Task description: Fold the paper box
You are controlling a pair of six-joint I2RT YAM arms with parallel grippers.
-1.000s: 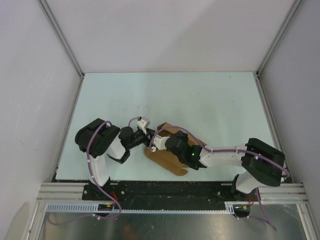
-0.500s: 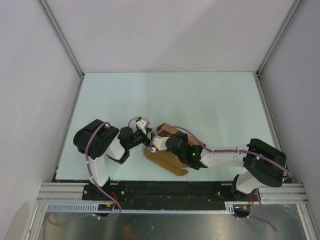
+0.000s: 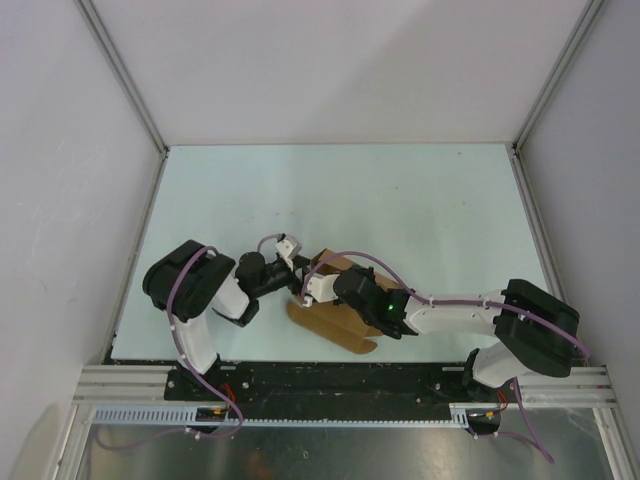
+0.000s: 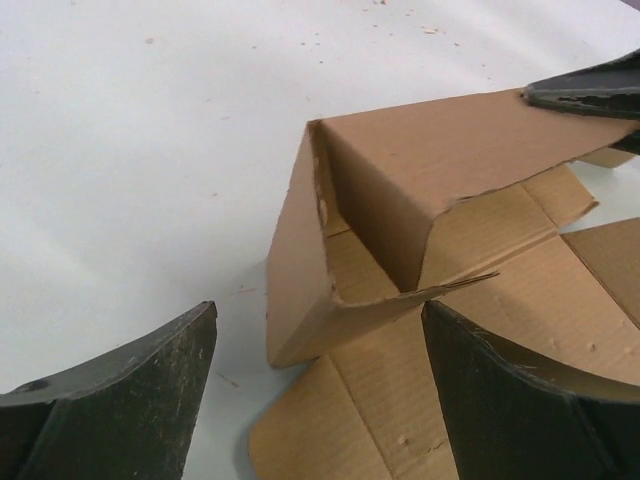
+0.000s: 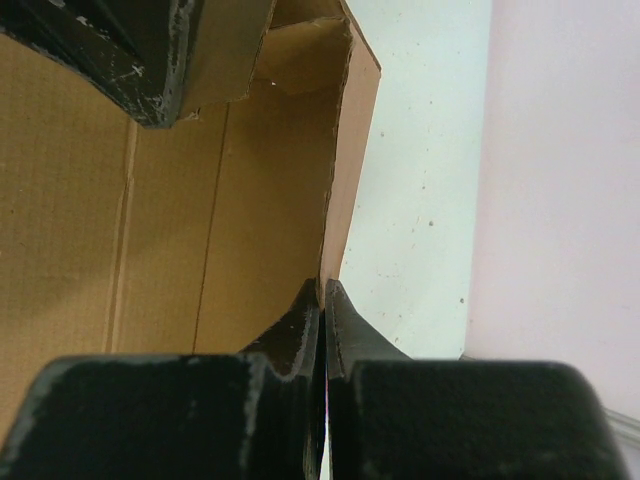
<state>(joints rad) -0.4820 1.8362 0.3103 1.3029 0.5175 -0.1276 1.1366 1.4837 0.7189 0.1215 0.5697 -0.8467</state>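
Broadly, the pale tabletop [image 3: 400, 210] carries one thing, the paper box [image 3: 330, 322], which lies at the near edge between the two arms. It is only partly formed. Most of the brown sheet lies flat, with its long axis running from left to right and slanting a little toward the near edge. At the far-left end, one raised wall [image 4: 430, 170] stands up and meets a second wall at a corner.

The right hand [image 3: 312, 282] reaches in from the right and is already on the box. In its own wrist view the hand [image 5: 323, 300] is closed tight on the top edge of an upright wall, with the flat sheet [image 5: 170, 220] spreading away to the left.

The left hand [image 3: 293, 276] comes in from the left, roughly along the long axis. Its fingers are spread wide and empty. From its wrist camera, the box [image 4: 330, 290] sits just ahead, with the standing corner facing the gap between the dark fingers [image 4: 120, 400].

My guess is that the coming move depends on that corner. The right hand is the nearer and steadies the wall, while the left hand would need to advance onto the corner without crushing the torn, curling edge.
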